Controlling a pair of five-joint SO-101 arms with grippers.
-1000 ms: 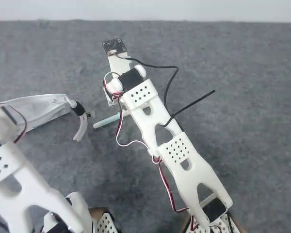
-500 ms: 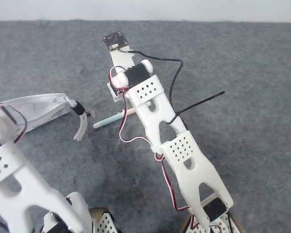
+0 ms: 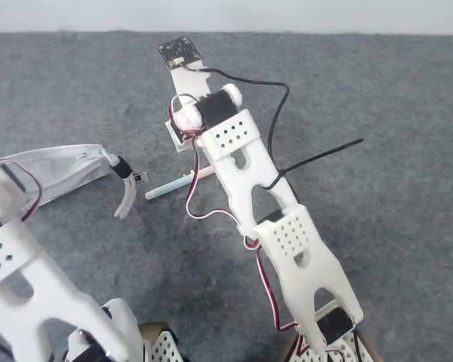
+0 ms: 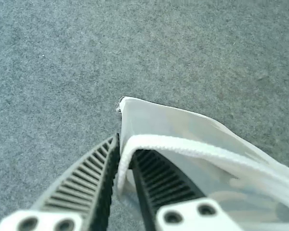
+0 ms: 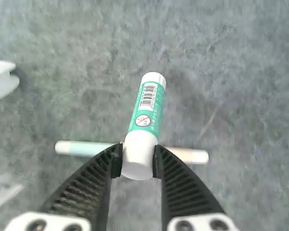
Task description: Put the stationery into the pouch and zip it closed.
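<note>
High view: clear plastic pouch with white zipper sits at the left of the grey felt table. Pale green-and-white pen lies just right of it, beside the right arm.
Left wrist: left hand clenched on the pouch's zipper rim.
Right wrist: right hand grasping a green-and-white glue stick, crosswise over the pen.

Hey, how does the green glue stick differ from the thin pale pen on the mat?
The glue stick is thick, green-labelled with white ends; the pen is slim, pale blue and cream. The glue stick is clamped in the right gripper; the pen lies loose on the grey mat. Both are round sticks outside the pouch.
</note>
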